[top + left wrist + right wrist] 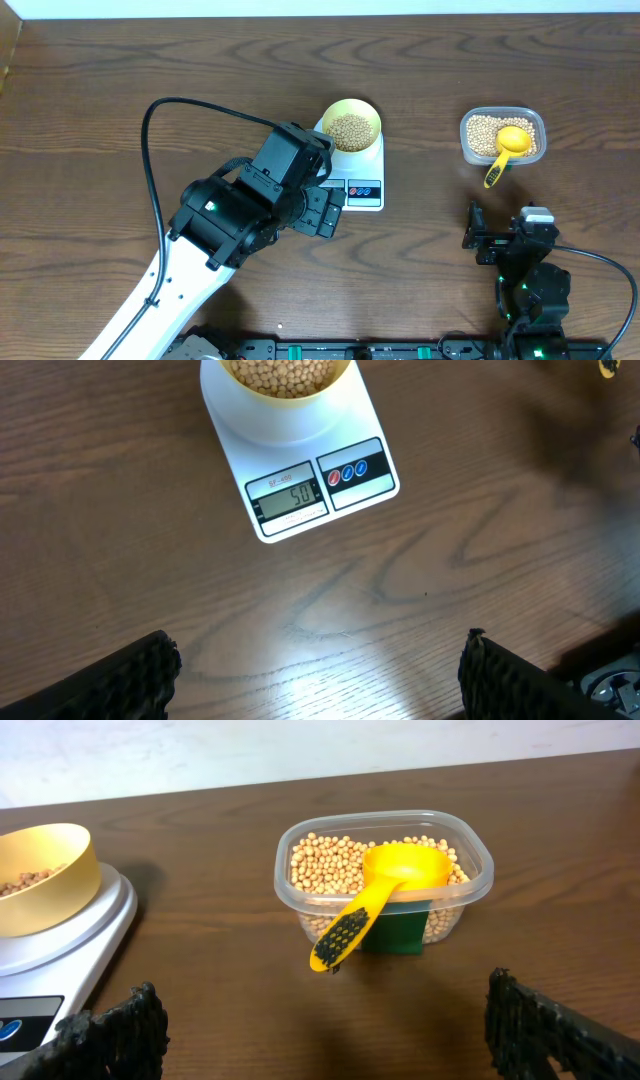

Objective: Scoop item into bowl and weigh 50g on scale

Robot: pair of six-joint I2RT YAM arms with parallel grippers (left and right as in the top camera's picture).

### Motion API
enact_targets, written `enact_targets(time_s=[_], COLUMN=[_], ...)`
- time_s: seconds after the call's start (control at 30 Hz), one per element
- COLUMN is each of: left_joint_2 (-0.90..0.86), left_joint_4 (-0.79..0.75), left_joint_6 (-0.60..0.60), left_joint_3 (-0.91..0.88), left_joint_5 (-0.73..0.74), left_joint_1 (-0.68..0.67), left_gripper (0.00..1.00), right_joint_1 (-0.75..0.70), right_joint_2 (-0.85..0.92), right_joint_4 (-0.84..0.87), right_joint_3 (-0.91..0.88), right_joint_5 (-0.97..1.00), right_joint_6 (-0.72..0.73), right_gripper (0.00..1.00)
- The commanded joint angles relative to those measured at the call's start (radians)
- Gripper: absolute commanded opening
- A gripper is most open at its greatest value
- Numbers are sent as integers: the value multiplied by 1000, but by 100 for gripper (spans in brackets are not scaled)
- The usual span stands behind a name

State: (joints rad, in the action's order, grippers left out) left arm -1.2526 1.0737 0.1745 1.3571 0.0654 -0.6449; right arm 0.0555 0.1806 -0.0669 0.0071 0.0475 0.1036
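Observation:
The pale-yellow bowl [362, 157] stands on the white scale [365, 190] and holds tan beans [351, 128]. In the left wrist view the scale [345, 495] shows 50 on its display, with the bowl [285, 420] above it. My left gripper [325, 212] [320, 680] is open and empty, hovering over bare table just in front of the scale. My right gripper [503, 228] [325, 1030] is open and empty, in front of the tub. The bowl [45, 885] and scale [95, 935] also show at the left of the right wrist view.
A clear plastic tub [466, 132] [478, 872] of beans [320, 860] stands at the right. A bright yellow scoop [508, 145] [385, 885] rests in it, handle hanging over the front rim. The left arm's black cable loops over the table's left part.

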Motion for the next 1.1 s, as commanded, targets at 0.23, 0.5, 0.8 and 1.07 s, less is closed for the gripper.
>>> enact_targets(time_s=[0.23,0.5,0.8,1.07], left_joint_2=[12,73,356,648], left_joint_4=[23,29,-154,-367], left_joint_6=[-22,-25,-38,-182], left_joint_3=[23,21,-129,-455], left_joint_5=[-6,-163,-185,7], left_joint_1=[4,10,281,488], left_gripper=[92,92,92,92], right_joint_1=[3,3,3,3], right_joint_2=[-6,-6,-6,-6], right_joint_4=[-4,-4,-4,-4], right_joint_3=[-2,-2,-2,-2], right_joint_5=[-5,-5,-5,-5], right_joint_6=[15,15,15,15], right_gripper=[99,99,99,99])
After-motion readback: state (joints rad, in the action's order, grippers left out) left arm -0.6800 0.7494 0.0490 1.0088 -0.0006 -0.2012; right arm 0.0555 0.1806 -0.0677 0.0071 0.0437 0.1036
